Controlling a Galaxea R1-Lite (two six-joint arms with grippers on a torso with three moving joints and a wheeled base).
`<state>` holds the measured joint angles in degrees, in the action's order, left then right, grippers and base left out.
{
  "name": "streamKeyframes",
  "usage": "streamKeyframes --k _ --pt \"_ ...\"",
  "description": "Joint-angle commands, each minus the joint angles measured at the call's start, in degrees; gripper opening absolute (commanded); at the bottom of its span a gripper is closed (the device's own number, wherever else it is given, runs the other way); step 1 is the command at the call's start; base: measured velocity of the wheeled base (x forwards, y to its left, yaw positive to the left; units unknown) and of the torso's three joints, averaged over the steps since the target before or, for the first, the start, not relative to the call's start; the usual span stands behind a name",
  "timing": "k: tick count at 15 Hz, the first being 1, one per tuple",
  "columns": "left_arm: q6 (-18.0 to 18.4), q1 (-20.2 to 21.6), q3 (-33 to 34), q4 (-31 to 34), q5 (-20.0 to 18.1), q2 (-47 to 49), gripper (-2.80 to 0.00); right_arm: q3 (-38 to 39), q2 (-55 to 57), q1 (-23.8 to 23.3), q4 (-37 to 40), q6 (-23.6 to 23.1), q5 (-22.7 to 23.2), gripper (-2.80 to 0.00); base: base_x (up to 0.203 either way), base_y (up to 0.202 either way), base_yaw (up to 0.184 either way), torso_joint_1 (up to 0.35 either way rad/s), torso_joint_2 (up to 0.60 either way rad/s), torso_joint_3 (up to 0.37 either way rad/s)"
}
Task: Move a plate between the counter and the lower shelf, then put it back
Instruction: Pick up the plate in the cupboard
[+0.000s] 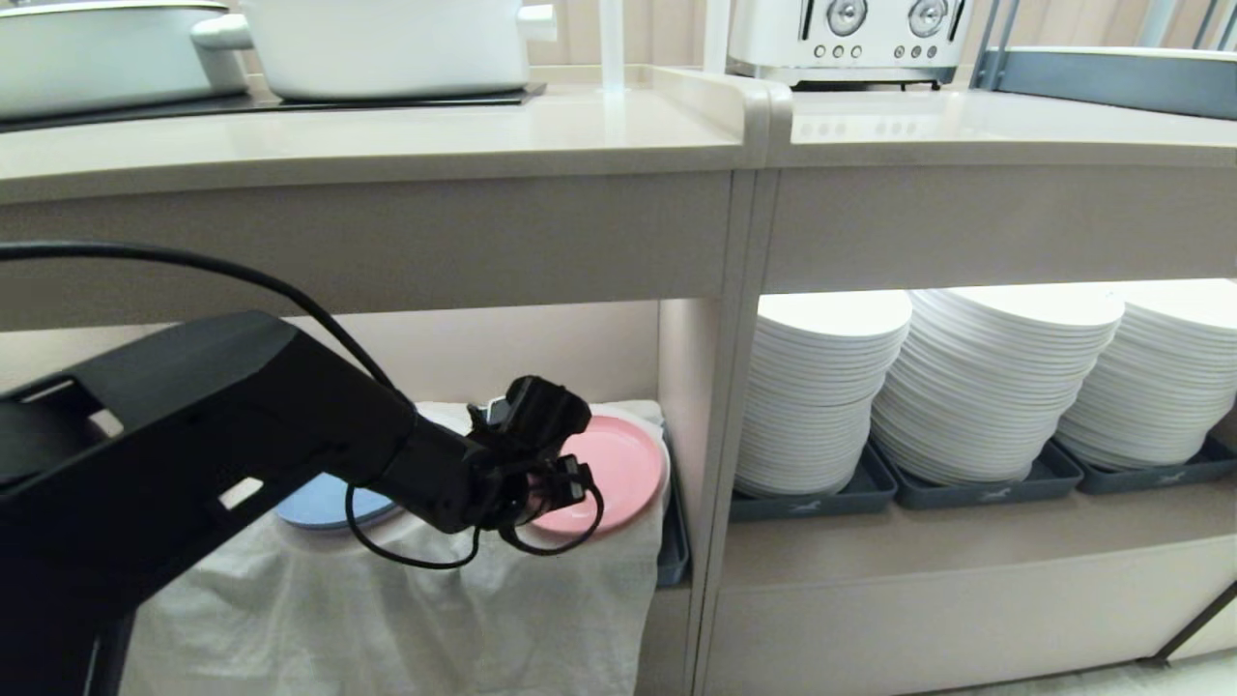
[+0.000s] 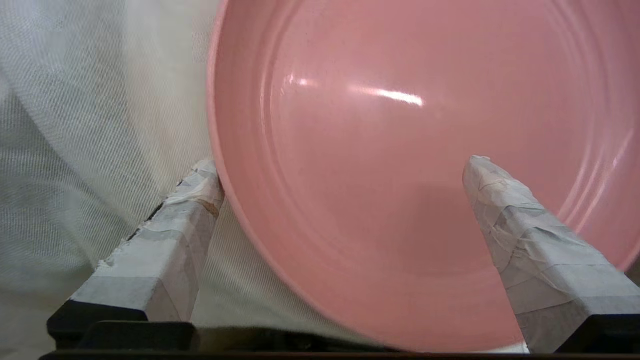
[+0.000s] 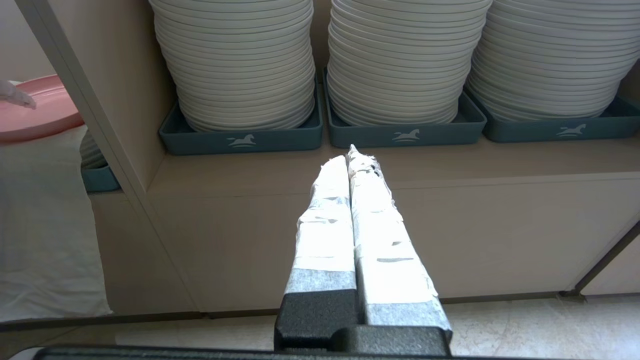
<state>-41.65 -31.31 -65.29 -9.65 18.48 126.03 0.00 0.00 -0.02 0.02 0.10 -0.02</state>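
Two taped fingers [image 2: 175, 235] of our left gripper [image 2: 345, 165] straddle the plate's [image 2: 380, 125] rim, spread wide, not pinching. We see that plate resting on the white cloth [image 2: 90, 125] of the lower shelf [image 1: 541, 348]. Beside that shelf, our right gripper [image 3: 352, 155] hangs pressed together.

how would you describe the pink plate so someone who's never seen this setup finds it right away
Under the beige counter, look in the left compartment, the lower shelf draped with a white cloth, not the one with stacked white plates. The pink plate lies at that cloth's right end, with the open left gripper straddling its rim. The plate beside it is blue.
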Motion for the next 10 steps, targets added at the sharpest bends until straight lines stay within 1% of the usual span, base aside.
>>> streamKeyframes --k 1,5,10 --pt "-0.58 0.02 -1.81 -0.11 0.78 2.28 0.0 0.0 0.0 -0.05 0.06 -0.01 0.02 -2.8 0.0 0.0 0.0 0.0 0.0 0.0" --pt "-1.31 0.37 -3.34 -0.2 0.94 3.7 0.0 0.0 0.0 0.02 0.05 -0.01 0.02 -2.8 0.0 0.0 0.0 0.0 0.0 0.0" --pt "-1.33 0.41 -3.44 -0.2 1.2 4.4 0.0 0.0 0.0 -0.06 0.01 -0.01 0.02 -2.8 0.0 0.0 0.0 0.0 0.0 0.0"
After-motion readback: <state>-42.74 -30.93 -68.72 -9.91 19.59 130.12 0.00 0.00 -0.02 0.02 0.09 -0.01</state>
